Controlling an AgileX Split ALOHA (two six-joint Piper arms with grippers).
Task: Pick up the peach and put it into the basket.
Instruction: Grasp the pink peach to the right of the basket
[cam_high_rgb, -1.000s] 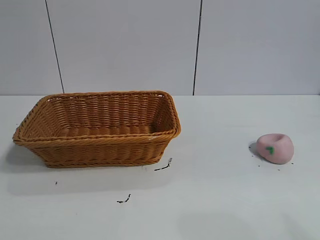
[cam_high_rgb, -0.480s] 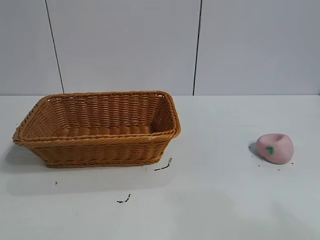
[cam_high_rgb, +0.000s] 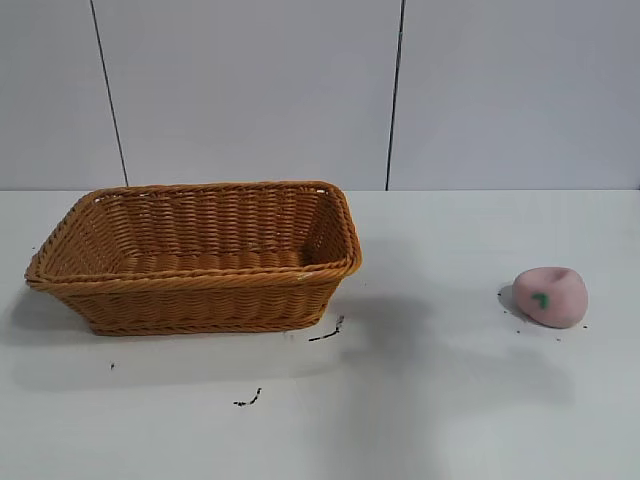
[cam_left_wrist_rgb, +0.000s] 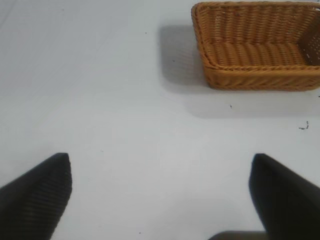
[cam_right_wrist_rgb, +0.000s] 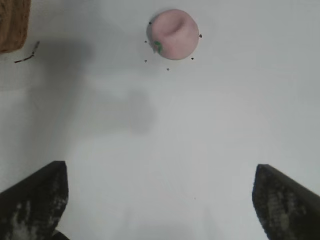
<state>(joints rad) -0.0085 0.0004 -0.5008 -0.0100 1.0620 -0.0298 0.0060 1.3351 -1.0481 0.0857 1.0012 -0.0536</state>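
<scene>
The peach (cam_high_rgb: 550, 296), a small soft-pink toy with a green mark, lies on the white table at the right. It also shows in the right wrist view (cam_right_wrist_rgb: 174, 34), well ahead of my right gripper (cam_right_wrist_rgb: 159, 200), which is open and empty above bare table. The orange-brown wicker basket (cam_high_rgb: 200, 300) stands at the left and holds nothing that I can see. It shows in the left wrist view (cam_left_wrist_rgb: 260, 75) too, far ahead of my left gripper (cam_left_wrist_rgb: 161, 192), which is open and empty. Neither gripper shows in the exterior view.
Small dark specks lie on the table near the basket's front corner (cam_high_rgb: 328, 332) and further forward (cam_high_rgb: 248, 400). A soft shadow spreads over the table between basket and peach. A grey panelled wall (cam_high_rgb: 400, 90) stands behind the table.
A shadow has spread across the table between the basket and the peach. The peach and the basket have not moved.
</scene>
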